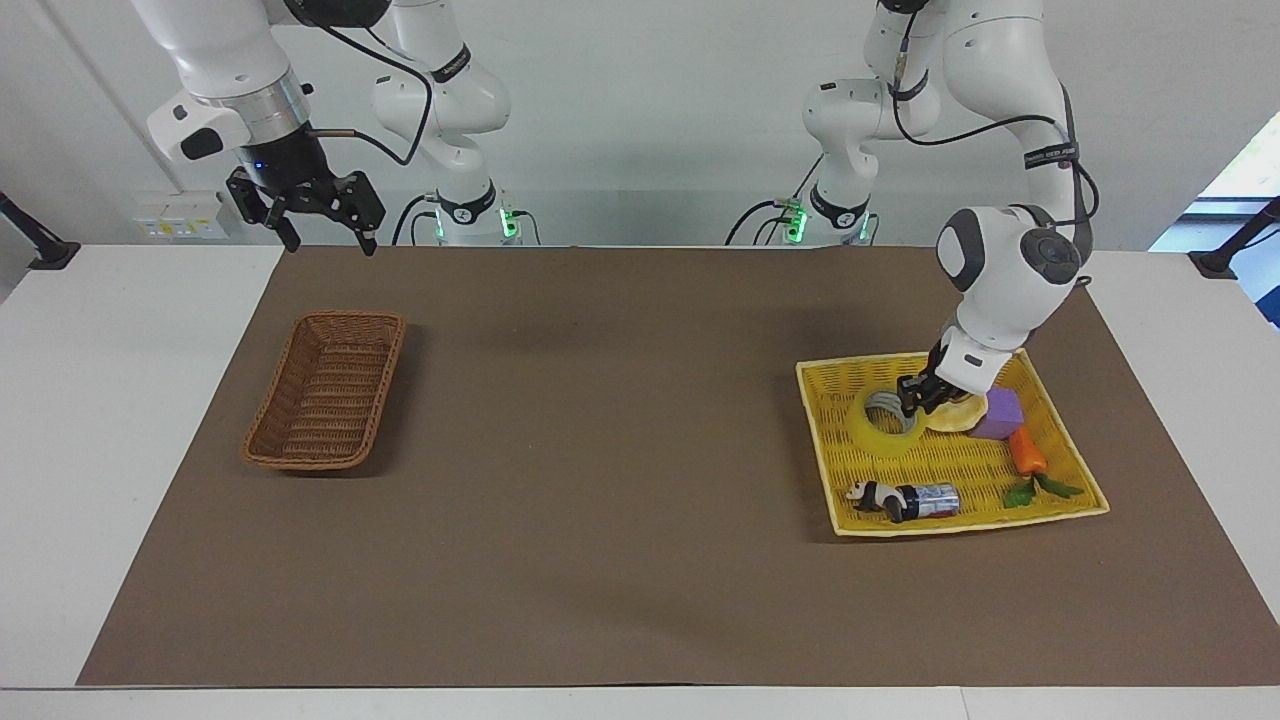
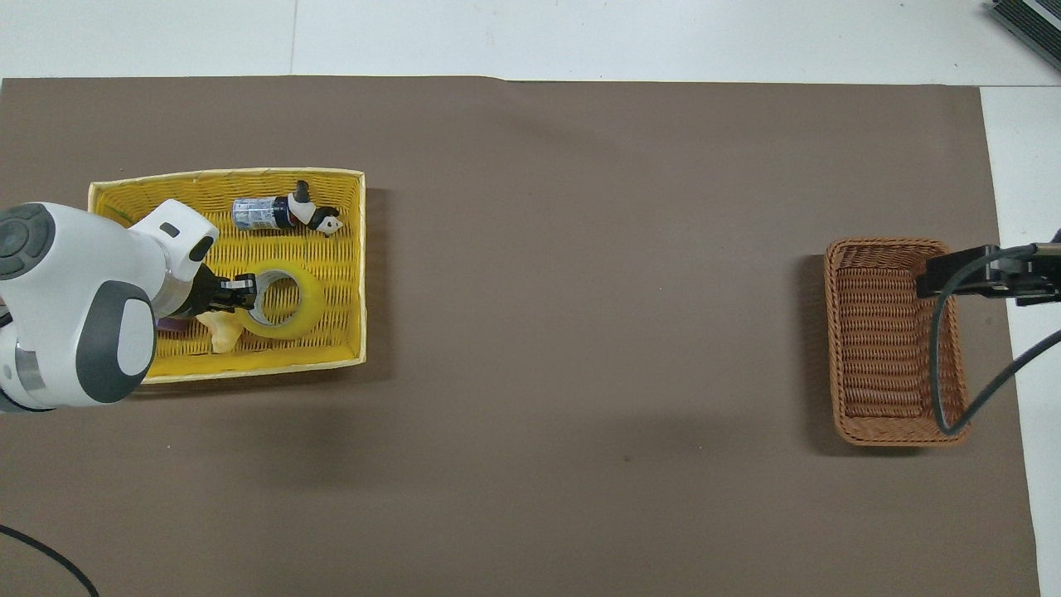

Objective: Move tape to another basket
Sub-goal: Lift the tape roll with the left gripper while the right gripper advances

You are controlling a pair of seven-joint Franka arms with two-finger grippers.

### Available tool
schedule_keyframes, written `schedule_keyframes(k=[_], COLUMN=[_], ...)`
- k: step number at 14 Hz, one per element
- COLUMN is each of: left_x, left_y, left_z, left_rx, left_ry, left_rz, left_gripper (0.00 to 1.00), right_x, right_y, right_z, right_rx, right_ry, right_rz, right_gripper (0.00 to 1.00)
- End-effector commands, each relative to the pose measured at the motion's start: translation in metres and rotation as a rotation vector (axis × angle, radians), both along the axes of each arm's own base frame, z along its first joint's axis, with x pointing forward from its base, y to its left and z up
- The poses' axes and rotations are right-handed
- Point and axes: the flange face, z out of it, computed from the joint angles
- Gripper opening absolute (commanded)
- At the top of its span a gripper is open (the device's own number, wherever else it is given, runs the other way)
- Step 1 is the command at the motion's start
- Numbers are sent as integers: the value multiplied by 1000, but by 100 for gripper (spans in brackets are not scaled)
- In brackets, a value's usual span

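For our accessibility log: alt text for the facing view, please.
The left gripper is shut on the tape in the yellow tray, beside toys. The right gripper waits open in the air above the table's edge, near the empty brown basket.

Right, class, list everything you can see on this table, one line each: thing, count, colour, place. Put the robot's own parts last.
Tape: one, clear yellow, in the tray, held.
Tray: one, bright yellow, toward the left arm's end.
Basket: one, brown, toward the right arm's end.
Crescent piece: one, pale yellow, in the tray beside the tape.
Block: one, purple, in the tray.
Carrot: one, orange, in the tray.
Panda: one, black-and-white, in the tray.
Battery: one, silver-blue, beside the panda.
Mat: one, brown, covering the table.
Left gripper: shut on the tape's rim.
Right gripper: open, raised, waiting.
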Motion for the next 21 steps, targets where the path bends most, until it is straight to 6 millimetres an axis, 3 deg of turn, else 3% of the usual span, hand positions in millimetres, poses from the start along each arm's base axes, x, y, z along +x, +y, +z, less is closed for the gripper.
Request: schedule_keyframes(k=[1,4,5,8,10,13,14,16,18,21], left_x=[0,3,2,5,5,4,4,3,7,16], left_y=[2,-1,-1,-2,-4,-4,-3,-3,-4,-2], left_z=[7,5,4,-13,-21,-24,-24,-27,-26,3], left_rx=[-1,-1,-2,-1,0,0,1,1,1,-4], left_ry=[-18,-12,-18,-22,-17,-10,-8,-4,-3,-3], left_rz=[4,0,-2,2,-16,-19,-18,-18,-11,-1], left_gripper=[0,0,18,21,38,52,52,36,0,0], right_x=[-4,-4,-4,-4,-4,-4,-4,-4,-4,-4], right_y=[0,0,1,0,0,0,0,1,0,0], right_z=[-2,-2,-2,-2,-2,-2,-2,-2,-2,-1], right_rx=[16,16,16,15,15,15,15,16,15,15], right_ry=[-12,-12,-12,-12,-12,-12,-12,-12,-12,-13], right_rz=[-4,-5,-4,-4,-2,-4,-5,-5,-7,-7], right_gripper=[100,100,100,100,100,100,100,100,100,100])
